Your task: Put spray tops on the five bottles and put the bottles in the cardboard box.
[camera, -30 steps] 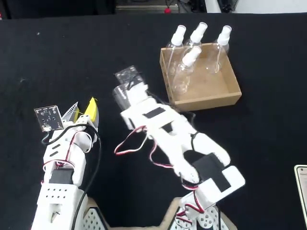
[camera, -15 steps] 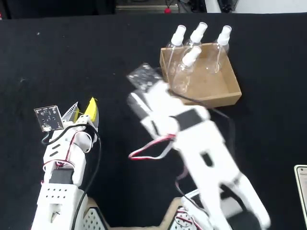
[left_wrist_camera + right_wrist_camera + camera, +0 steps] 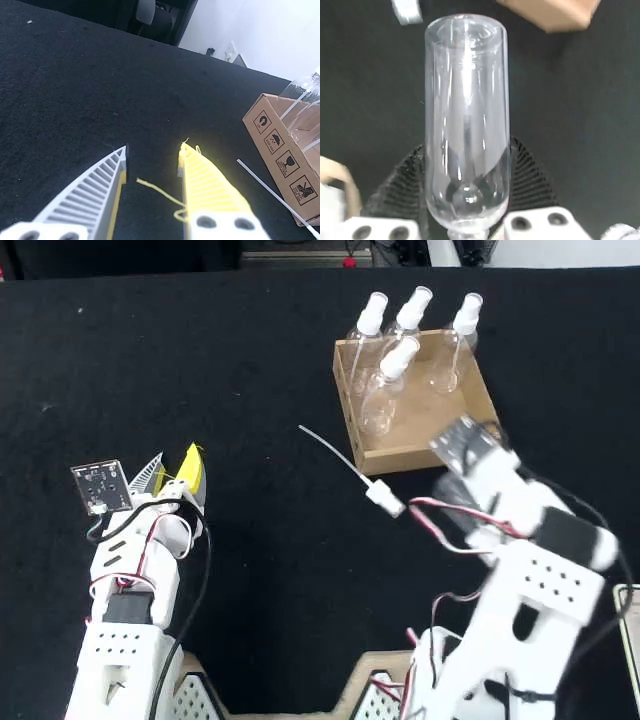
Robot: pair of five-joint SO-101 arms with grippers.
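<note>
My right gripper (image 3: 466, 170) is shut on a clear bottle (image 3: 465, 120) that has no top, gripping it near its neck. In the high view this gripper (image 3: 458, 478) sits just in front of the cardboard box (image 3: 482, 445), at its near right corner. A white spray top (image 3: 385, 498) lies on the table with its long thin tube (image 3: 330, 452) pointing to the far left; its head (image 3: 406, 11) and a box corner (image 3: 550, 12) lie beyond the bottle's base. My left gripper (image 3: 175, 465) rests open and empty at the left, its yellow finger (image 3: 205, 187) and grey finger (image 3: 92, 197) apart.
Several bottles with white spray tops (image 3: 398, 355) stand in the cardboard box (image 3: 282, 150). The thin tube (image 3: 270, 192) runs past the box's near side. A pale object (image 3: 630, 630) sits at the table's right edge. Black tabletop (image 3: 150, 350) stretches open at the far left.
My right arm has swung from the middle of the table to the right with the bottle in its gripper, uncovering the spray top lying on the table. The left arm has not moved.
</note>
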